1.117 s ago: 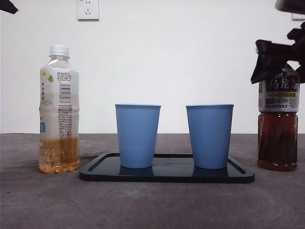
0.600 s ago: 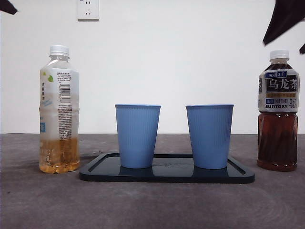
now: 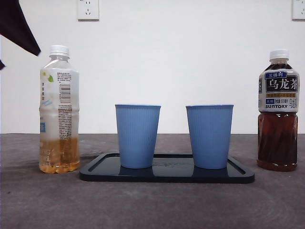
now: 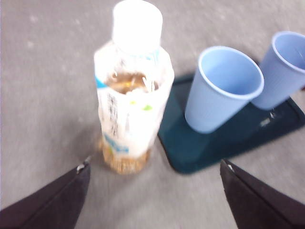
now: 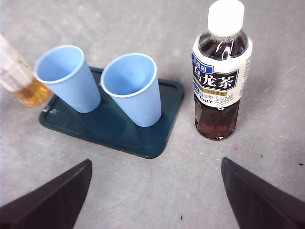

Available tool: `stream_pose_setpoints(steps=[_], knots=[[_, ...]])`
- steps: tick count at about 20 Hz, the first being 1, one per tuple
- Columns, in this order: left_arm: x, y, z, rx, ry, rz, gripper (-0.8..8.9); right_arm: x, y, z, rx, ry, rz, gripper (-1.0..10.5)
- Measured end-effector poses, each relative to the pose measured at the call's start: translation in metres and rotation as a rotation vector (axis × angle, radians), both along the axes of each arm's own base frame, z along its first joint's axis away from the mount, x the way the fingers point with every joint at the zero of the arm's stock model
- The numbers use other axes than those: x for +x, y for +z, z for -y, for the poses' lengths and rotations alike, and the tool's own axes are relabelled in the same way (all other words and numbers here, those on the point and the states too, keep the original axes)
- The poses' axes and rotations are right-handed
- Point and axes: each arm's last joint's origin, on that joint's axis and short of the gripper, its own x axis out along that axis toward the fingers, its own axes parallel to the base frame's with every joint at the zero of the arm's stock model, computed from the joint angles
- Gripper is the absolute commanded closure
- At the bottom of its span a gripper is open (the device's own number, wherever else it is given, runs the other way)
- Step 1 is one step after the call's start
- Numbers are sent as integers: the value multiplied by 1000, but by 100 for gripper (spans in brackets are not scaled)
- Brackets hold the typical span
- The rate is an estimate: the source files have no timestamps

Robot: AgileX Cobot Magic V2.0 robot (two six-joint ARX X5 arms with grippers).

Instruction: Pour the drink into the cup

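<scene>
Room around the two bottles is what you have most of: bare grey table [image 3: 152,205] lies open in front of the tray [image 3: 167,175] and on the outer side of each bottle, and a clear gap of table separates each bottle from the tray's nearest end. You see the left gripper [image 4: 152,191] with its jaws spread wide, above and short of the pale tea bottle [image 4: 131,90], touching nothing; in the front view its dark tip [image 3: 19,26] shows at the top corner just beside that bottle's cap. Your right gripper [image 5: 155,191] hangs high over the table with jaws equally wide and empty, the dark oolong bottle [image 5: 220,76] and the tray both below it, well apart from it.

Both bottles stand upright with white caps on. The pale one holds amber drink only in its lowest part; the dark one is filled to its shoulder and wears a blue and white label. Two blue ribbed cups [image 3: 137,136] [image 3: 209,136] stand upright side by side on the dark tray, apart from each other, and the wrist views show both empty inside
</scene>
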Motion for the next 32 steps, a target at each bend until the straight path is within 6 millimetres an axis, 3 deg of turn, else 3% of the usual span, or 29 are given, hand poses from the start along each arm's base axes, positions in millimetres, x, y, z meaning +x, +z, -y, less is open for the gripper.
stream_pose_setpoints(steps=[5, 12, 23, 27, 32], knots=[[16, -31, 6, -7, 0, 15, 376, -12, 1, 2, 7, -3, 16, 514], [50, -44, 16, -18, 51, 84, 325, -12, -1, 2, 10, -6, 0, 514], [80, -62, 26, -39, 60, 130, 322, -13, -1, 2, 29, -20, -12, 514], [86, -69, 28, -46, 63, 129, 512, -13, -1, 2, 26, -25, -11, 514], [87, -68, 28, -61, 75, 140, 631, -13, -1, 2, 26, -26, -12, 514]])
